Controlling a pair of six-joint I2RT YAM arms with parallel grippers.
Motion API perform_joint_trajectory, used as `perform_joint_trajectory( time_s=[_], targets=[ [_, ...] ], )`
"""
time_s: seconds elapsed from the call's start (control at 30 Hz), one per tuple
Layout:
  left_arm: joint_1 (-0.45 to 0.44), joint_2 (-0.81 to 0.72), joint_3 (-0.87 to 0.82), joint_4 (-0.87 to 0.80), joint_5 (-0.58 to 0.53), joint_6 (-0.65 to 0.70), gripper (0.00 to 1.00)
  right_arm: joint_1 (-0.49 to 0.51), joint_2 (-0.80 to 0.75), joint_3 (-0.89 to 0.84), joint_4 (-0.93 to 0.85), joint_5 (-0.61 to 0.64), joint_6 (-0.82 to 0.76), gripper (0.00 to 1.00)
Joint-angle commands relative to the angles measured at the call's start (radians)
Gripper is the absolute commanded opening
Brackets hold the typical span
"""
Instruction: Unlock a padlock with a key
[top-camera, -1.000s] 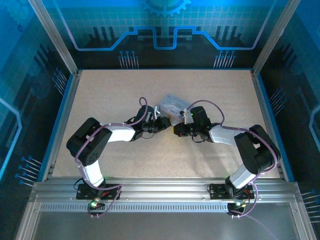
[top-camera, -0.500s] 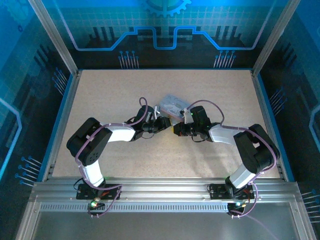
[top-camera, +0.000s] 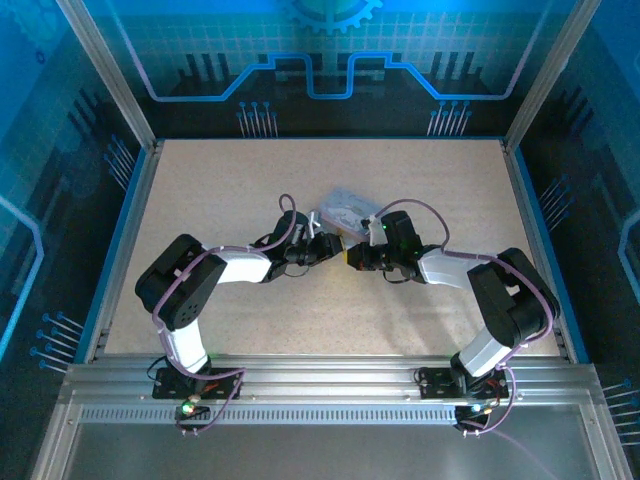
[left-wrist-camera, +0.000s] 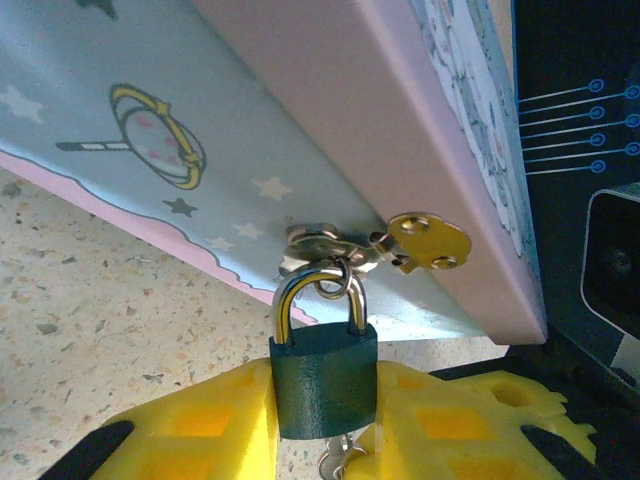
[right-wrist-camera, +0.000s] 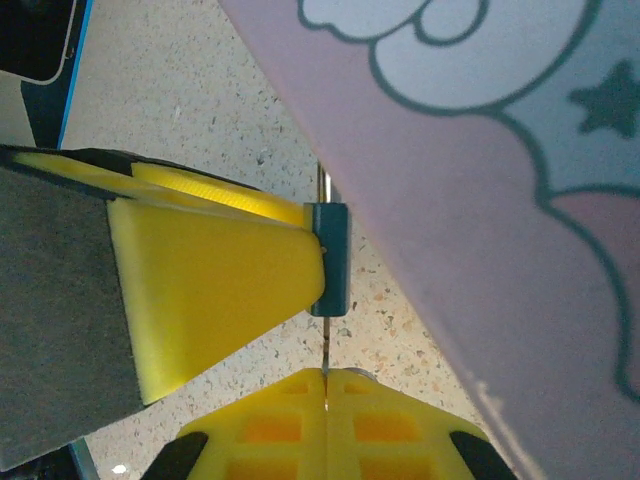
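Beside tin box (left-wrist-camera: 400, 150), left gripper (left-wrist-camera: 325, 420) clamps padlock (left-wrist-camera: 323, 375) (right gripper (right-wrist-camera: 325, 388) pinches key (right-wrist-camera: 325, 357)).

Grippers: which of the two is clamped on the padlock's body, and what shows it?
The left gripper: its yellow fingers flank the padlock, while the right gripper's pinch the thin key.

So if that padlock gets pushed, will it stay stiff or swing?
Likely swings: the padlock hangs by its shackle loosely through the hasp on the box. Probably heavy for its size; it looks solid metal. Pinched in the left gripper, it should hold steady for now.
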Motion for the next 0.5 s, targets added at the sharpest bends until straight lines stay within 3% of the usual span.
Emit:
perform_joint_trajectory(
  time_s=[0.0, 0.47],
  targets=[
    [-0.016, 0.014, 0.026, 0.017, 0.031, -0.01, 0.28, -0.016, -0.029, 0.018, 0.085, 0.023, 0.01, 0.01],
    [-0.019, 0.023, 0.033, 0.02, 0.032, -0.019, 0.28, -0.031, -0.033, -0.031, 0.22, 0.04, 0.077, 0.01]
  ],
)
